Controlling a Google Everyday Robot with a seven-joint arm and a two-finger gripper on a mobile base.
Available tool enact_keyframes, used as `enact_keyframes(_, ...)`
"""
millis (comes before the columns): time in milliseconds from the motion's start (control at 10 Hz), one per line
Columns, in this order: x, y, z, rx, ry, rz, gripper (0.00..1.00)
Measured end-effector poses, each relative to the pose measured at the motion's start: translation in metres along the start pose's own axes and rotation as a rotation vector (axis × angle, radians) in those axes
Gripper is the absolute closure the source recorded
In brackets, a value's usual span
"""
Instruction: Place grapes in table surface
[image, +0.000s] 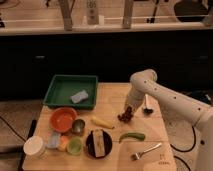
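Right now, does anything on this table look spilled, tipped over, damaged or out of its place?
Nothing stands out. The claw hangs low at the grapes, which seem to rest on the table surface, right of centre. The orange bowl sits upright, the fork lies flat near the front edge, and I see no spill.
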Motion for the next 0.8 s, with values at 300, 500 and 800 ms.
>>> enact_keyframes(300, 0.0008, 0.0015, -0.0003, -0.004, 0.003, 0.003, 0.65)
enact_keyframes(500, 0.0019, 0.0025, -0.0008, -0.007, 0.005, 0.007, 0.61)
enact_keyframes(800, 0.0031, 0.0042, -0.0010, -0.008, 0.006, 0.012, 0.62)
